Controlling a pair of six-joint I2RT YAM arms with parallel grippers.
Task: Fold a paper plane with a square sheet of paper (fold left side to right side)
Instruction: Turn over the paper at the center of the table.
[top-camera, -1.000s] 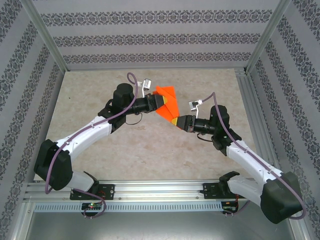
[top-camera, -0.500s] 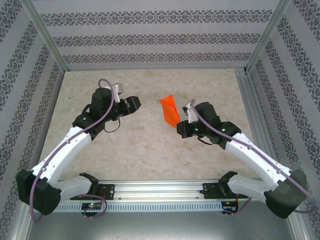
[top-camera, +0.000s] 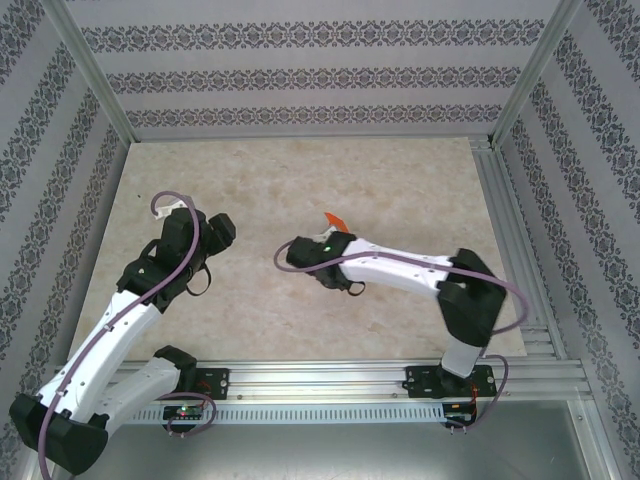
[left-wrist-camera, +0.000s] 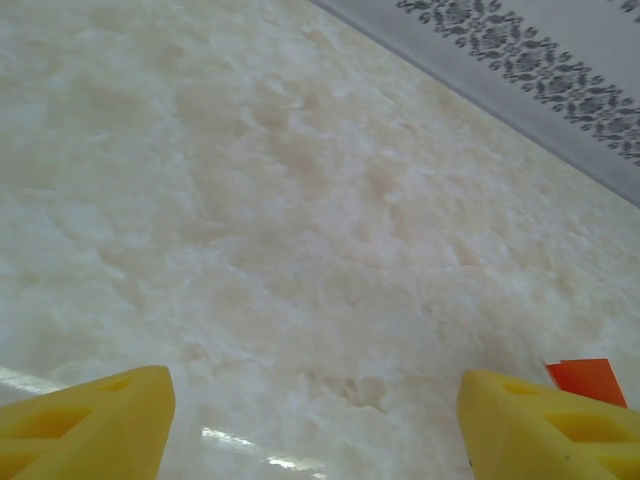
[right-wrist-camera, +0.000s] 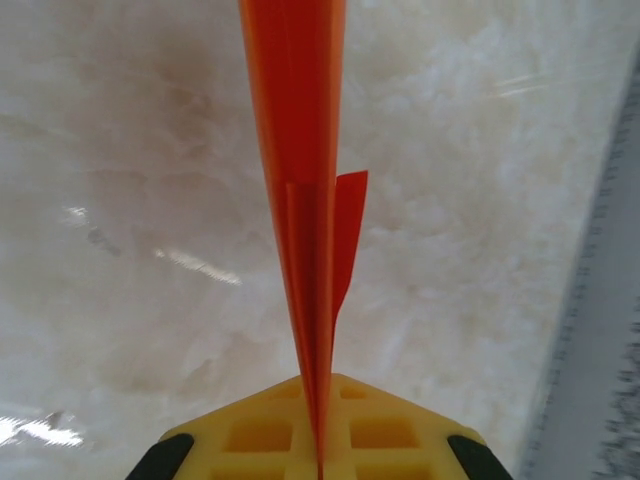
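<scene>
Yellow jaws spread over table (left-wrist-camera: 300, 200) — orange paper (left-wrist-camera: 588, 378) behind one.

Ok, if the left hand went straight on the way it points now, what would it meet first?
Probably the bare tabletop: the open left hand tilts down toward it with nothing between. The orange paper sits off to the right of that line, though depth is unclear.

The overhead camera looks down from above and behind the arms (top-camera: 400, 270), taking in the whole table (top-camera: 250, 170). The left wrist camera skims low over that tabletop toward the patterned wall (left-wrist-camera: 540, 45), while the right wrist camera sits very close, facing along its own fingers (right-wrist-camera: 250, 440). All three catch the orange paper (top-camera: 335, 219).
</scene>
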